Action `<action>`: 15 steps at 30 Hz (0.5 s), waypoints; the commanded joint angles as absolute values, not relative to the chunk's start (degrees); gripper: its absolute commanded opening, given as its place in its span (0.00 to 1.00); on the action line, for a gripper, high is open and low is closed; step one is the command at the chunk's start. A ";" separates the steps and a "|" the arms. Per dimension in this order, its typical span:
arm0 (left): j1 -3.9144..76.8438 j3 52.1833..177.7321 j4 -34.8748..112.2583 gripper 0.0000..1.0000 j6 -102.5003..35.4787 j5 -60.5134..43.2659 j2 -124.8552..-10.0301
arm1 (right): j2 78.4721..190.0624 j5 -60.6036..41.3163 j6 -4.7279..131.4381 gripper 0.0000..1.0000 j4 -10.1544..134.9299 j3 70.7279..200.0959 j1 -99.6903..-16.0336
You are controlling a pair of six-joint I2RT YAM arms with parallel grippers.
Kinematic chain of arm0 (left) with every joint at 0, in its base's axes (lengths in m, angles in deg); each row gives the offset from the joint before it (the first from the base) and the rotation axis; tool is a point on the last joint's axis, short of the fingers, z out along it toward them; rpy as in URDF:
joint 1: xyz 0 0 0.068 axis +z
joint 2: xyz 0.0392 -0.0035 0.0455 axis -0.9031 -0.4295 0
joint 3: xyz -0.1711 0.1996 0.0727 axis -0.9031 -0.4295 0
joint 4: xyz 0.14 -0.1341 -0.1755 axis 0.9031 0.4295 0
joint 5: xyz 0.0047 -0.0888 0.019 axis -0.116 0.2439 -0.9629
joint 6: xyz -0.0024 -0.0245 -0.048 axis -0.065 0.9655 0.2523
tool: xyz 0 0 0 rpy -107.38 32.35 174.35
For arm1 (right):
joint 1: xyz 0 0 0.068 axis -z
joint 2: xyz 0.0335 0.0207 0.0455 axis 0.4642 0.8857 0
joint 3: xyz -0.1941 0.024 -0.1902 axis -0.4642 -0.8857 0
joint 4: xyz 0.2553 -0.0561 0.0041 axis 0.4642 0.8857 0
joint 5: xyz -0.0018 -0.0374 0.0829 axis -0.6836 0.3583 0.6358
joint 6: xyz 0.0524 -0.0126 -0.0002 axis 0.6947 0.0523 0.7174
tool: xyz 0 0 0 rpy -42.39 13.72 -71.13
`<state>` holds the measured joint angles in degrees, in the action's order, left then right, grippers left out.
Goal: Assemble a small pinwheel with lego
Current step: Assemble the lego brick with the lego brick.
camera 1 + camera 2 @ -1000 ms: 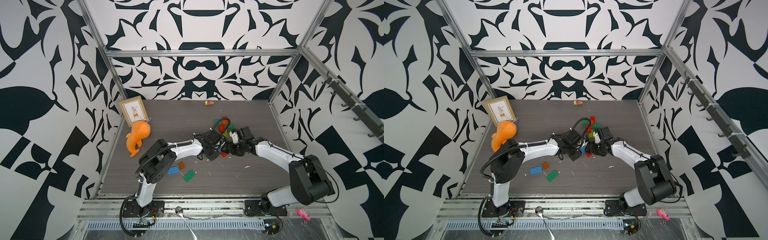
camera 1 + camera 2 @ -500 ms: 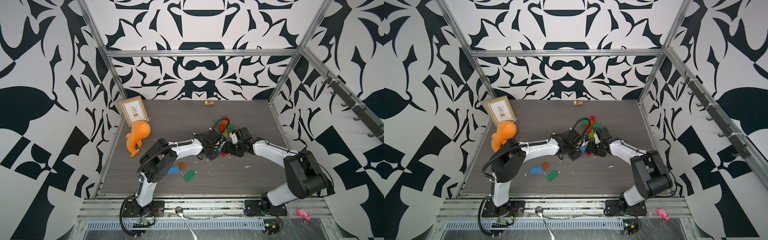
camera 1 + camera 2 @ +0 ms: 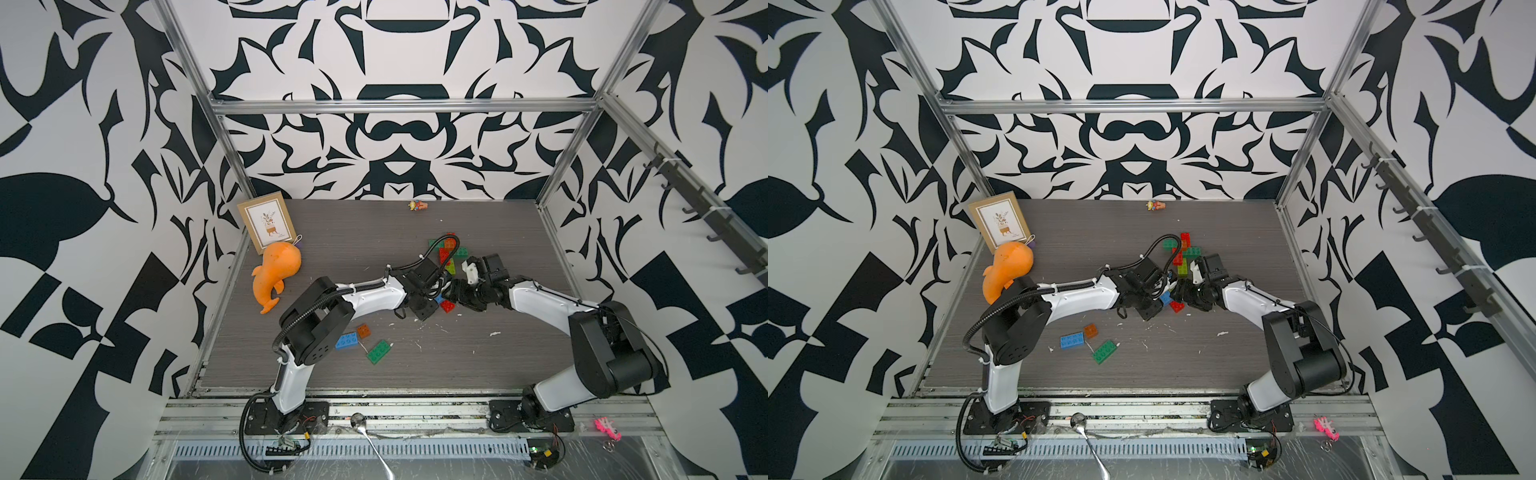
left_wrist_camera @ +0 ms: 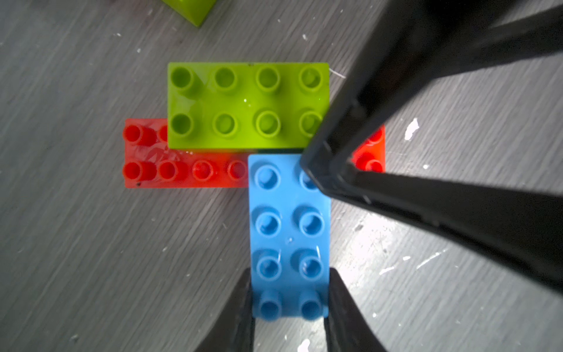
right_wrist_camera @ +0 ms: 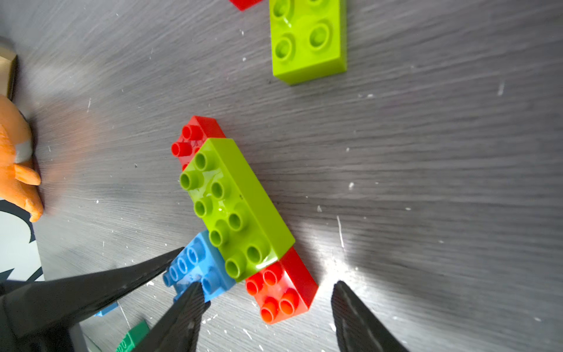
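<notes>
Between left end effector [image 4: 291,274] jaws: blue brick [image 4: 289,219] clamped | right end effector [image 5: 266,285] spread astride red brick [image 5: 297,275]

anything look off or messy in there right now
Mostly litter: white flecks are strewn over the dark table, and a spoon lies on the front rail, odd beside a lego build. The bricks look sound; the left gripper grips the blue brick squarely by its long sides.

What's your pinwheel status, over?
Left claw shut on blue oblong plastic brick, over red oblong plastic brick beside lime oblong plastic brick. Right claw open, straddling red brick's end, one finger crowding blue brick.
</notes>
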<state>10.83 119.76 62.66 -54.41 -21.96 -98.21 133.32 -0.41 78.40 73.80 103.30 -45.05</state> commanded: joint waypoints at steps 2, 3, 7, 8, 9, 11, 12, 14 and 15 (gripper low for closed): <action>9.63 121.13 65.16 0.25 -56.36 -18.67 -99.67 | 134.17 0.84 79.26 0.70 68.86 105.03 -45.28; 9.63 121.26 65.19 0.25 -56.36 -18.74 -99.67 | 134.54 0.77 79.12 0.69 68.96 105.22 -45.27; 9.63 121.48 65.32 0.25 -56.35 -18.74 -99.68 | 135.03 -1.39 78.55 0.67 70.22 105.07 -45.29; 9.63 121.63 65.25 0.25 -56.36 -18.74 -99.67 | 135.30 -1.58 78.32 0.67 70.59 105.15 -45.29; 9.64 121.72 65.25 0.26 -56.25 -18.67 -99.80 | 135.57 -2.25 78.31 0.66 70.95 105.15 -45.33; 9.63 122.05 65.29 0.26 -56.27 -18.57 -99.94 | 135.91 -3.82 78.34 0.65 71.17 104.81 -45.32; 9.68 122.10 65.26 0.26 -56.18 -18.51 -99.86 | 136.21 -4.65 78.40 0.64 71.64 104.86 -45.32; 9.63 121.94 64.88 0.26 -56.01 -18.31 -99.65 | 136.84 -7.02 78.49 0.62 73.14 105.17 -45.32; 9.63 121.93 64.70 0.27 -55.77 -18.09 -99.52 | 136.98 -8.28 78.62 0.61 73.52 104.99 -45.33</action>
<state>10.87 120.81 63.43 -54.04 -21.93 -98.75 135.18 -1.00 78.70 72.84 103.89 -45.00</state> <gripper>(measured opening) 0.351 0.612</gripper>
